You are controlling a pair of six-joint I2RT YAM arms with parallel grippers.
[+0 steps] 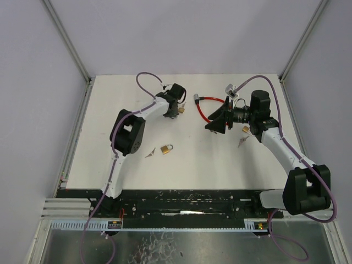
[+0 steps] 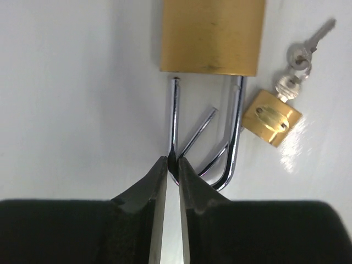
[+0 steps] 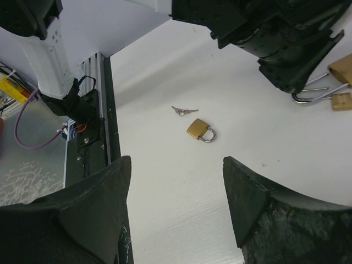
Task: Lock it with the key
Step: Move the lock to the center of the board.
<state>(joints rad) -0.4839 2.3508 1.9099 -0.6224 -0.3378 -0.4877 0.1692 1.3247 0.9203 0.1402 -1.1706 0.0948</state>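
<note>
Nips with the left claw [image 2: 172, 165], all but closed, onto the free leg of the shackle [image 2: 175, 110]. Shows the brass padlock [image 2: 212, 36] open at the far middle of the worktop [image 1: 209, 159], keys [image 2: 300, 58] just beside. Looks to have the whole locking yet to do. Stretches far forward on the left; hovers the right claw [image 3: 177, 162] wide and empty.

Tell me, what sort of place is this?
Probably a robotics lab test cell: white table walled by plain panels, left arm and right arm bolted at its edge, padlock and keys laid out.
</note>
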